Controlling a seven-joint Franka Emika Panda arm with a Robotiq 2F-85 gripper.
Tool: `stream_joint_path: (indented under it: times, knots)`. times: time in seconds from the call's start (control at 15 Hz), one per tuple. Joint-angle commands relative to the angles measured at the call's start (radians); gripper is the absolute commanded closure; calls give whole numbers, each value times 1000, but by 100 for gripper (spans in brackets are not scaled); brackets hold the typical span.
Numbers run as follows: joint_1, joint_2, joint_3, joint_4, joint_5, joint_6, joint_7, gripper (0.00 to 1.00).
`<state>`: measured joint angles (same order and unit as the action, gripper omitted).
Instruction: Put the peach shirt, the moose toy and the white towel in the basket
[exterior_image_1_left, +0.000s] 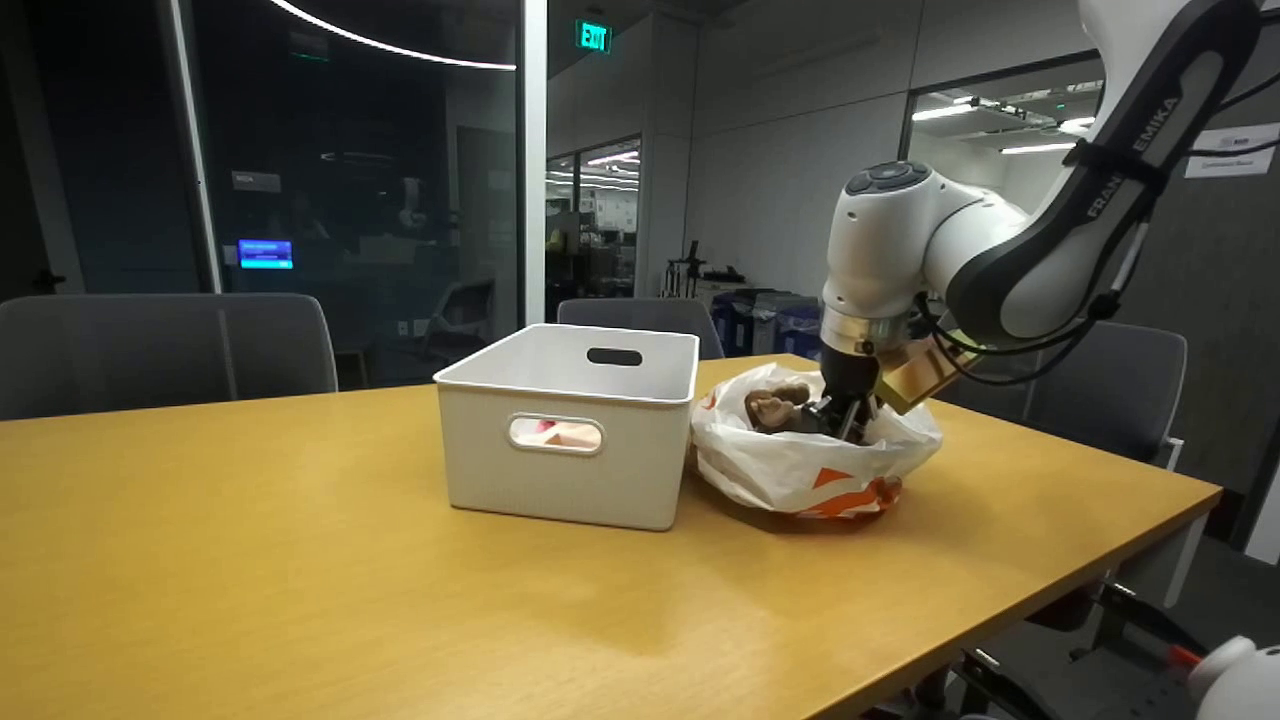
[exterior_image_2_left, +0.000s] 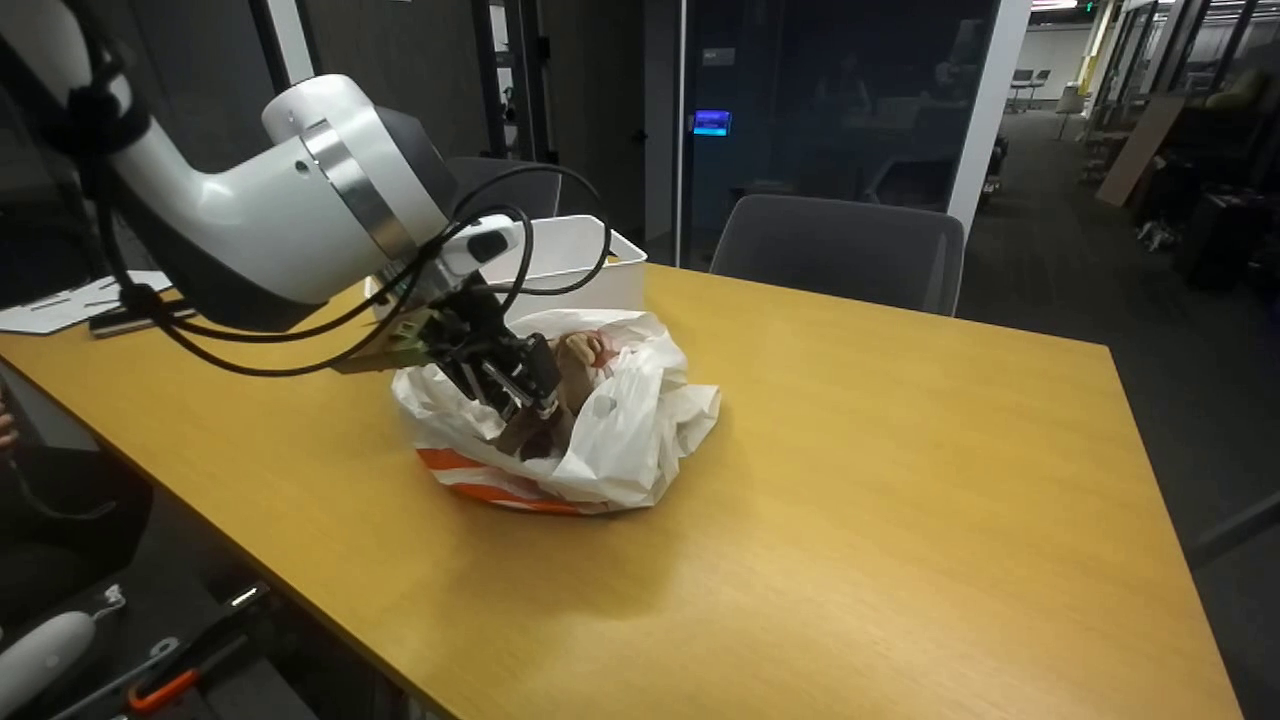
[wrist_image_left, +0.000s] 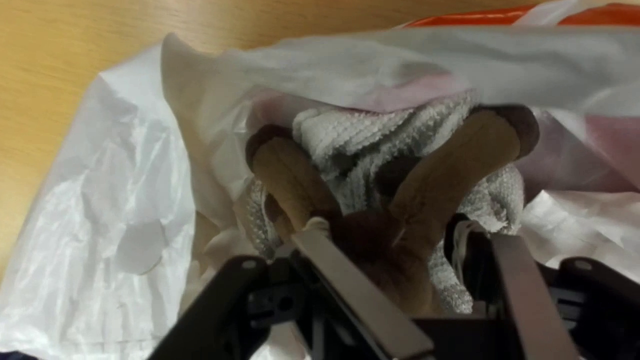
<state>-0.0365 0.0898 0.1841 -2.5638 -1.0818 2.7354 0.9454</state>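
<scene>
We judge picking up the brown plush moose toy (wrist_image_left: 395, 235) in hand: black-and-silver fingers (wrist_image_left: 357, 290) straddle it; whether pinching, we cannot tell. Next: firm hold, lift.

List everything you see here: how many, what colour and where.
Table: one, yellowish wood, in both exterior views
Basket: one, white, on the table
Peach cloth: one visible, peach and pink, inside the basket
Plastic bag: one, white and orange, beside the basket
Moose toy: one, brown, in the bag
Towel: one, greyish white, in the bag, partly under the toy
Chairs: at least three, grey, around the table
Paper: count unclear, white, near the table's edge
Exit sign: one, green, high in the background
Screen: one, blue, in the background
Arm: one, white and black, above the bag
Claw: one, black and grey, jaws apart at the toy
</scene>
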Motion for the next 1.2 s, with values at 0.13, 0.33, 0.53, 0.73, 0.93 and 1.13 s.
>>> stream_joint_path:
  times: [0.13,0.33,0.53,0.73,0.93,1.13]
  knots:
    - [-11,-17,-12,3,-46,48,3,80]
    - [-16,-43,-16,-4,-48,53,9,88]
    - [-12,-101,-14,-8,-63,42,29,82]
    - [-7,-188,-7,-11,-58,30,39,82]
    - [0,-295,5,-10,-64,2,43,83]
    - [7,-393,37,5,-113,-57,31,83]
